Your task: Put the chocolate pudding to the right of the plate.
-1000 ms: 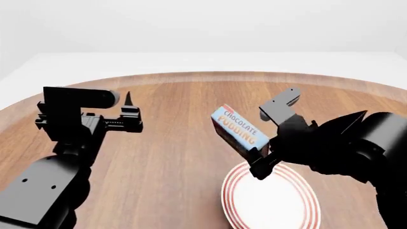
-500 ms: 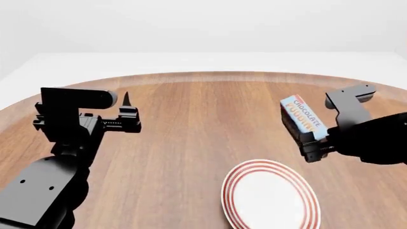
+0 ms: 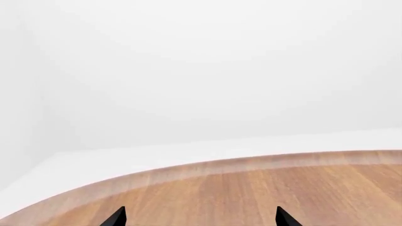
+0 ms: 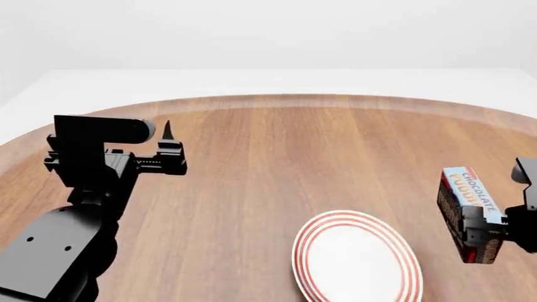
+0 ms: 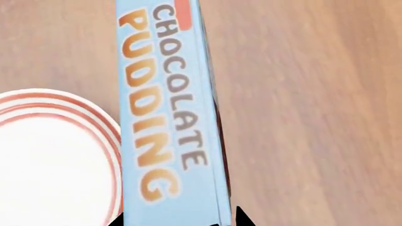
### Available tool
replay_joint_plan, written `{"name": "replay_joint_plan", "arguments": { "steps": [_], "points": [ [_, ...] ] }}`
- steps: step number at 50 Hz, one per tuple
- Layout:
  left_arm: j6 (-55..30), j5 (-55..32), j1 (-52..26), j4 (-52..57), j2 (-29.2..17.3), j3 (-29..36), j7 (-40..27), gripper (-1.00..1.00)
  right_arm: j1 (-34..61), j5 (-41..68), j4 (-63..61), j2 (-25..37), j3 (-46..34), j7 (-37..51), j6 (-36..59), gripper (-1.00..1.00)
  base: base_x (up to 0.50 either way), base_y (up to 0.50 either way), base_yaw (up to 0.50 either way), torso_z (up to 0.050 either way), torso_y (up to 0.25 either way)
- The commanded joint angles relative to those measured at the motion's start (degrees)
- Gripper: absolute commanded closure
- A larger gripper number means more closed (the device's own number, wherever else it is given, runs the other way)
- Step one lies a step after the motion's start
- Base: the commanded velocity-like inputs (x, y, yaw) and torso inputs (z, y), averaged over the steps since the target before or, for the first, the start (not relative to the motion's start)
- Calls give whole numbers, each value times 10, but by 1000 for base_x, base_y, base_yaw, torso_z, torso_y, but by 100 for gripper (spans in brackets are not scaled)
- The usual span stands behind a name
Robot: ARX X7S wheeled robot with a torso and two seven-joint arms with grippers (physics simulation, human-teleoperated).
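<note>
Nearest the robot, the round white plate [image 4: 354,259] with red rings lies flat on the wooden surface [image 4: 277,157]. Just to its right, the right gripper [image 4: 480,234] pinches the chocolate pudding [image 4: 468,211] by its near end, jaws pressed on the carton's two sides. The carton hangs above the wood, light-blue lettered face up, apart from the plate's rim. In the right wrist view the carton [image 5: 169,113] runs lengthwise away from the jaws, with the plate [image 5: 50,160] beside it. It looks light and stiff, though thin card might dent under a hard squeeze. Bare wood lies under and beyond the carton; the surface's right edge is out of view. Farther off on the left, the left gripper [image 4: 168,151] hangs with jaws spread, holding nothing. The curved far edge closes the surface.
</note>
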Motion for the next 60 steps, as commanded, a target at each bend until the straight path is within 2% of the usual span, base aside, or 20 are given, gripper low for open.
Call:
{"name": "replay_joint_plan", "arguments": {
  "steps": [1, 12, 27, 60],
  "points": [
    [4, -1, 3, -2, -1, 1, -1, -100, -15, -15, 34, 21, -18, -18, -26, 100, 0, 0, 0, 0, 0],
    [4, -3, 4, -1, -2, 1, -4, -100, 27, -83, 116, 8, -85, -102, -86, 100, 0, 0, 0, 0, 0],
    [0, -6, -3, 0, -4, 6, -7, -100, 24, -131, 186, -35, -140, -182, -158, 100, 0, 0, 0, 0, 0],
    [-2, -12, 0, 5, -7, 8, -14, -100, 16, -178, 262, -76, -184, -219, -210, 100, 0, 0, 0, 0, 0]
  ]
}}
